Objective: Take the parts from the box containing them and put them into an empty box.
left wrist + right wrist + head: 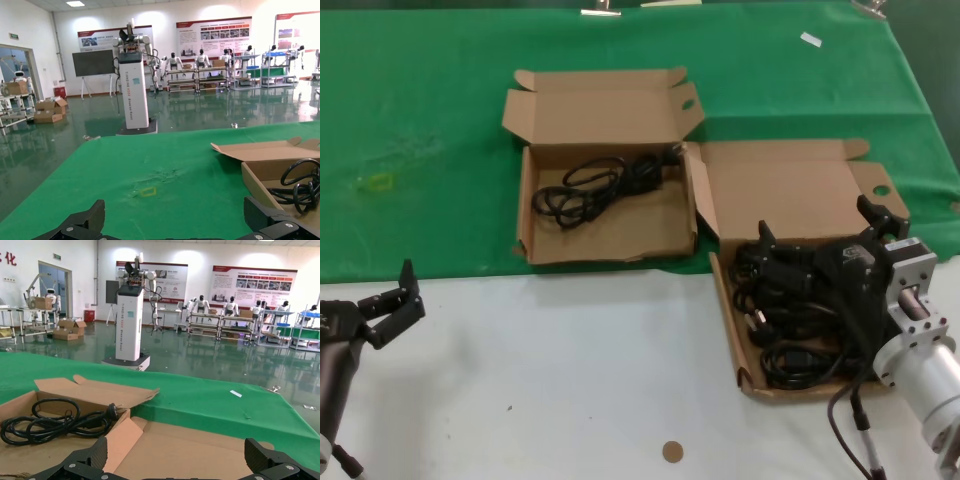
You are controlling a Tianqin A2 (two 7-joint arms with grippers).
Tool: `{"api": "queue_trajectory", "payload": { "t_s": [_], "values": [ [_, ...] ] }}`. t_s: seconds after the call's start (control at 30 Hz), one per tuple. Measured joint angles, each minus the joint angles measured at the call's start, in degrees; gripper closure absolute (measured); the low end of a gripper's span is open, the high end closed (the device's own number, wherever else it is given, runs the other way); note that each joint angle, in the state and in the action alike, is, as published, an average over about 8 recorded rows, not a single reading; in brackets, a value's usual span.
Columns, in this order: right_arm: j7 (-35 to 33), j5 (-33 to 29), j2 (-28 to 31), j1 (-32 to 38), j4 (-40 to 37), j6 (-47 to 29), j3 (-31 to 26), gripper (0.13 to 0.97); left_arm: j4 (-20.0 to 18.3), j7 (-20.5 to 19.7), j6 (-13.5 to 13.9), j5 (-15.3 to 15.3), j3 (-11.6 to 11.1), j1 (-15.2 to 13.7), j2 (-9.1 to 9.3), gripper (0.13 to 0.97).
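Observation:
The box containing the parts [728, 325], low and splayed at the front, sits at the right and holds several coiled black cords [798, 330]. My right gripper [823, 228] is open and empty, hovering over that pile in front of its lid [200, 445]. The other box [525, 215] stands at the left on the green cloth with one cord [595, 185] inside; that cord also shows in the right wrist view [55, 422] and the left wrist view [300, 185]. My left gripper [395, 300] is open and empty at the near left, away from both boxes.
A green cloth [420, 120] covers the far half and a white tabletop [570, 380] the near half. A small yellow ring [378, 182] lies on the cloth at the left. A brown disc [671, 451] lies on the white surface.

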Motion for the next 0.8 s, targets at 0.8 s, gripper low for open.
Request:
{"api": "queue_trajectory", "payload": {
  "t_s": [0.8],
  "values": [
    [0.0, 0.0, 0.0, 0.0, 0.0, 0.0, 0.0, 0.129, 0.0, 0.0, 0.0, 0.0, 0.0, 0.0, 0.00, 0.132]
  ]
}}
